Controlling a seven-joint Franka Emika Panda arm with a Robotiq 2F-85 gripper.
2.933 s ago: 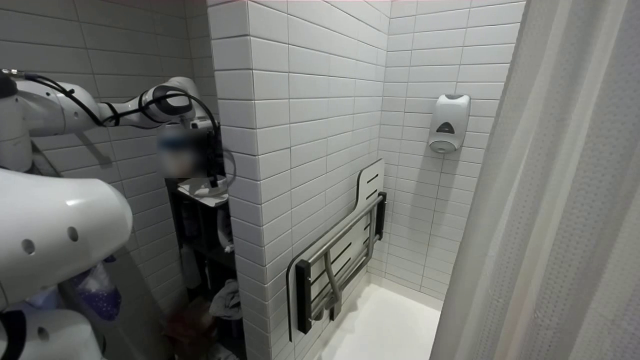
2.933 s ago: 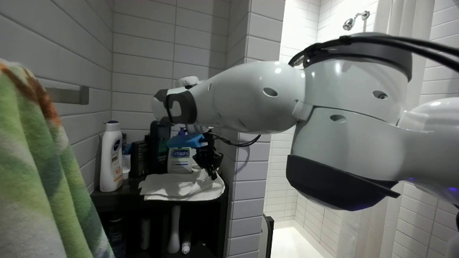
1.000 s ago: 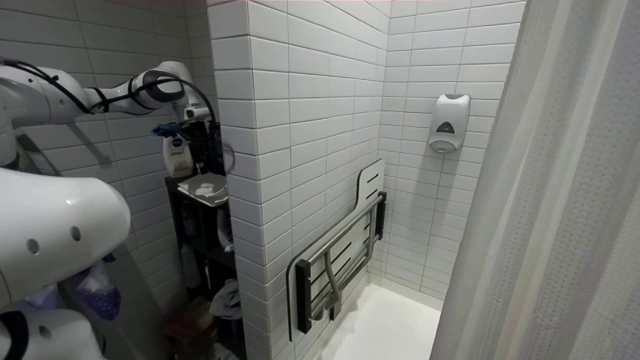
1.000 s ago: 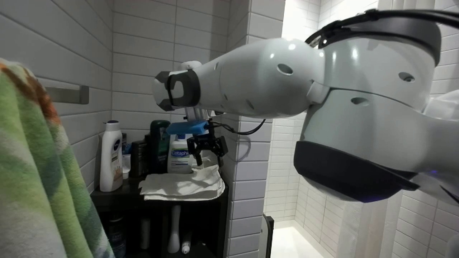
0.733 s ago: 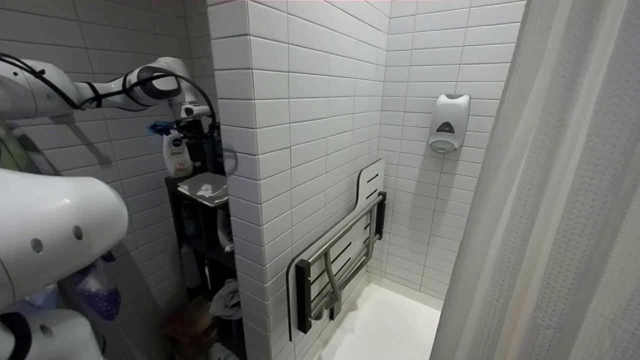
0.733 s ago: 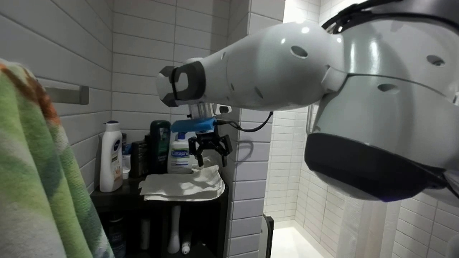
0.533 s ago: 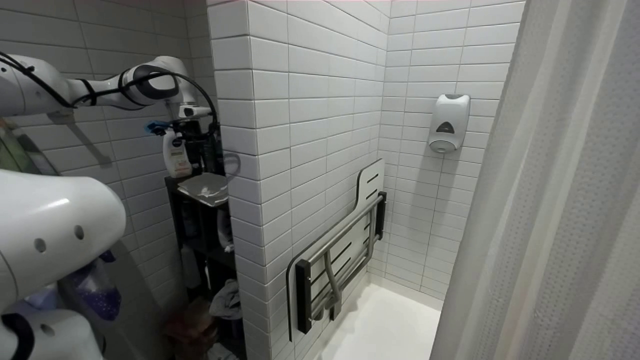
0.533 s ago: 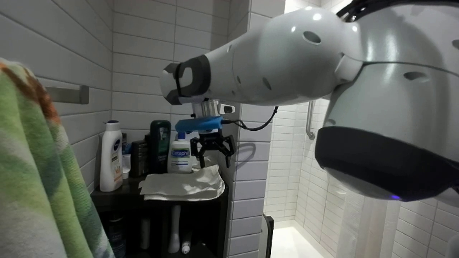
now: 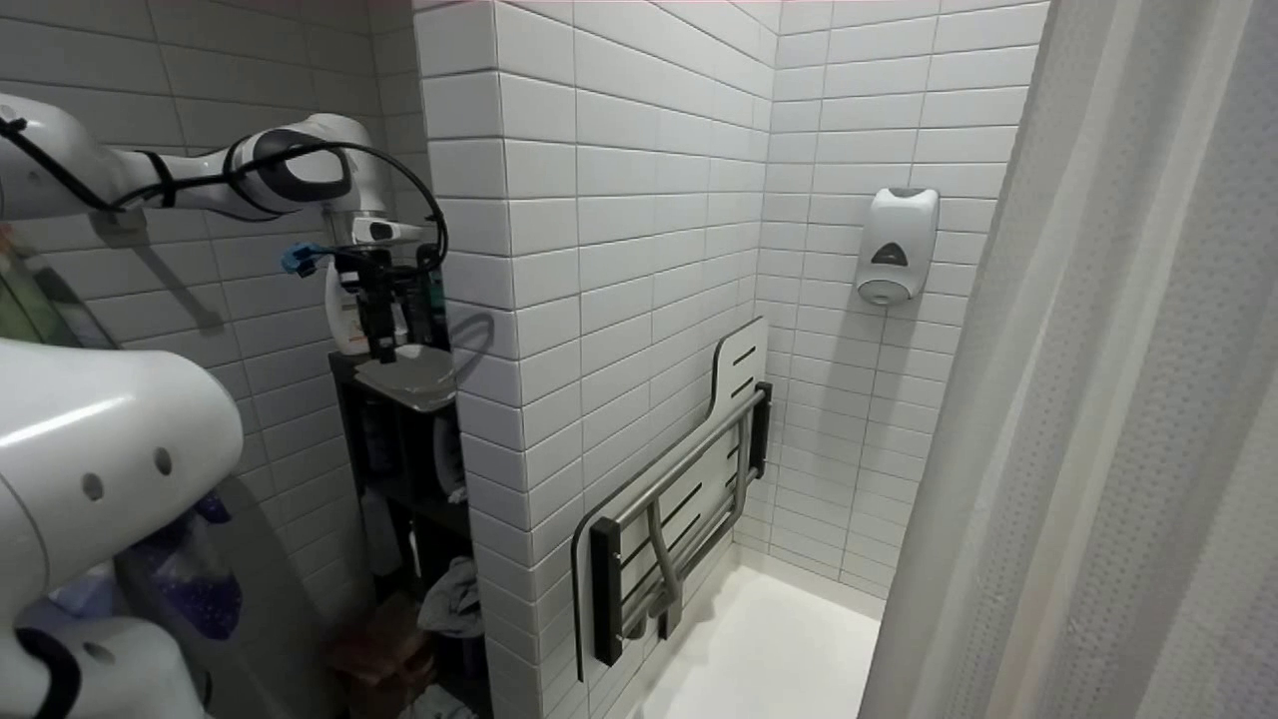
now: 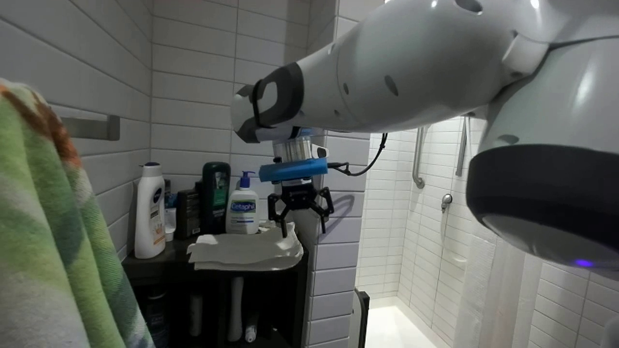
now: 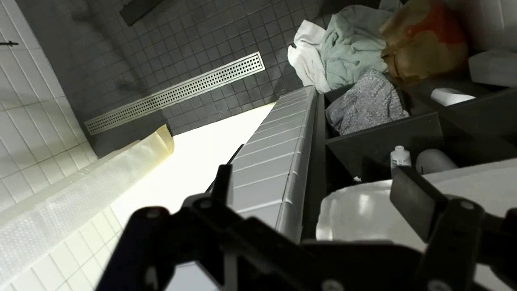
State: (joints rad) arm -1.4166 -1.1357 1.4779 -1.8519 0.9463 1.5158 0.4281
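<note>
My gripper (image 10: 304, 233) points down with its black fingers spread wide and nothing between them. In the wrist view the gripper (image 11: 319, 190) straddles the tiled wall edge (image 11: 295, 194) and the white cloth: one finger (image 11: 222, 182) is over the tiles, the other pad (image 11: 416, 202) over the cloth. That white cloth (image 10: 242, 249) lies flat in layers on the black shelf (image 10: 159, 270), its right end raised. Behind it stands a white Cetaphil pump bottle (image 10: 243, 212) with a blue pump. The fingers look above the cloth's right end; whether they touch it I cannot tell.
A dark green bottle (image 10: 216, 198), a black bottle (image 10: 187, 212) and a white Nivea bottle (image 10: 151, 212) stand on the shelf. A colourful towel (image 10: 48, 232) hangs nearby. Beyond the tiled wall are a folded shower seat (image 9: 679, 499), a soap dispenser (image 9: 897, 245) and a curtain (image 9: 1078, 399).
My gripper has risen from beside the cloth, turned, and moved out past the shelf's right end towards the tiled corner. Its fingers stay spread over the last second. Cloth and bottles look unmoved.
</note>
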